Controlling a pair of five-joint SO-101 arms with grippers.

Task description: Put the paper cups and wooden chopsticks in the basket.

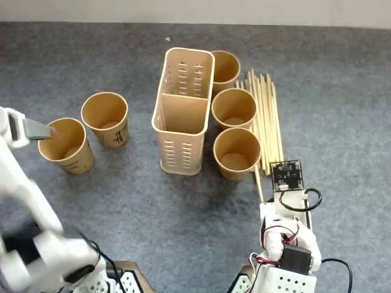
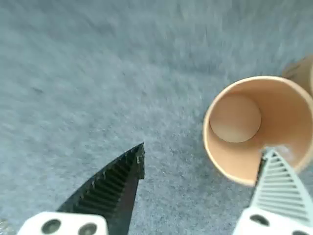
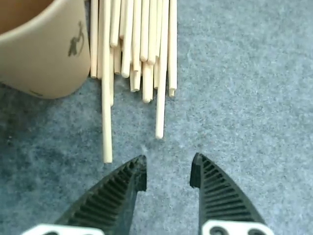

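Your left gripper [image 2: 203,159] gapes wide, one tip at the rim of the paper cup [image 2: 236,119]. Your right gripper [image 3: 167,164] stands narrowly parted, with the wooden chopsticks [image 3: 142,44] lying just ahead of its tips.

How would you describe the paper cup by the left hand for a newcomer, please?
Find the tall slotted basket. Left of it stand an inner cup and this outer cup, the only one with the left hand at its rim.

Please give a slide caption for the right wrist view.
Open right claw facing the ends of the wooden chopsticks, a paper cup beside them, on grey carpet.
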